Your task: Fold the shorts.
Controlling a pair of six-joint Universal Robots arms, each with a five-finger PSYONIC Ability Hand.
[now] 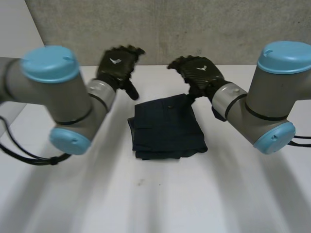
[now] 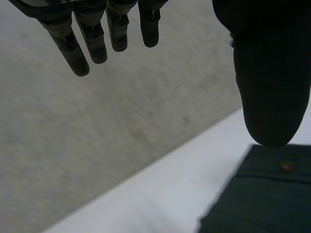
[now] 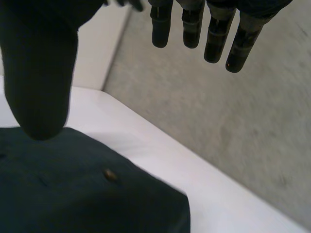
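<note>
Item 1. Shorts (image 1: 166,127): dark navy, folded into a rough square, lying flat on the white bench (image 1: 155,199). A small button (image 3: 110,174) sits near their far edge. The near edge is uneven, with layers showing one under another; the far edge is straight.

Item 2. My left hand (image 1: 116,65): beyond the shorts' far left corner, apart from the cloth. Its fingers (image 2: 77,53) are straight and spread well away from the thumb; it holds nothing. In my left wrist view the thumb tip hangs over the far edge of the shorts.

Item 3. My right hand (image 1: 199,72): beyond the shorts' far right corner. Its fingers (image 3: 192,29) are straight and held side by side, with the thumb set wide of them; it holds nothing. In my right wrist view the thumb tip lies over the far edge; I cannot tell whether it touches.

Item 4. My left arm (image 1: 53,92) stands left of the shorts, my right arm (image 1: 262,107) right of them, with bare bench between each arm and the cloth.

Item 5. Open room: bare bench all round the shorts, widest on their near side, where one small dark speck (image 1: 141,183) lies. Beyond the far edge a strip of bench runs to the grey wall (image 1: 194,29).
</note>
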